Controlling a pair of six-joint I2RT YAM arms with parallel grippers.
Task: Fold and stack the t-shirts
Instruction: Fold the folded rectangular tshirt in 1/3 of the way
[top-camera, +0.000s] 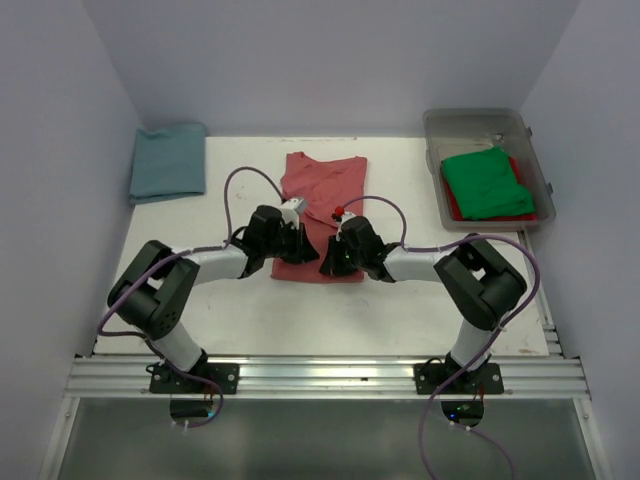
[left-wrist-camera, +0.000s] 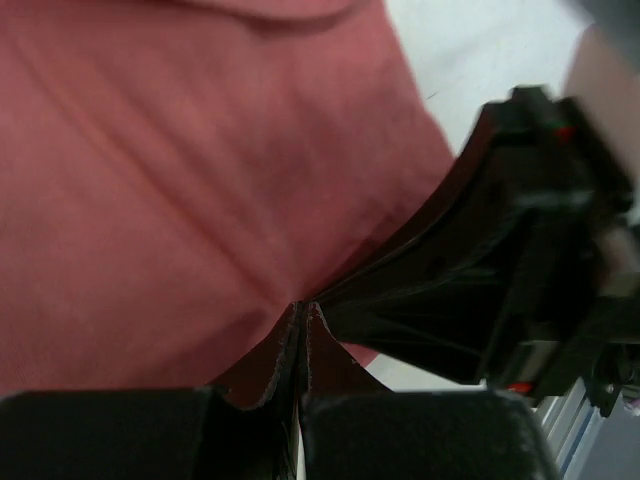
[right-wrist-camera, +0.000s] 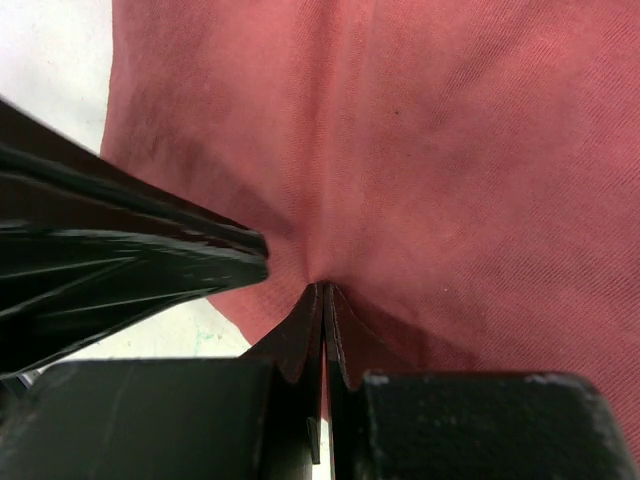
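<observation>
Cloth like the salmon-red t-shirt (top-camera: 322, 185), lying in the middle of the desk (top-camera: 400, 300), looks light, limp and not slippery. It should sag between grips, so pinches along the near hem suit it, ideally spread toward the corners. Now the left tool (left-wrist-camera: 301, 325) and right tool (right-wrist-camera: 325, 305) each clamp a puckered fold of it, nearly touching. Both arms reach low, forearms angled inward, wrists meeting over the shirt's near half.

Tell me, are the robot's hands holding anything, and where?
Yes. The left gripper and right gripper both pinch the salmon-red t-shirt near its near edge, side by side.
</observation>
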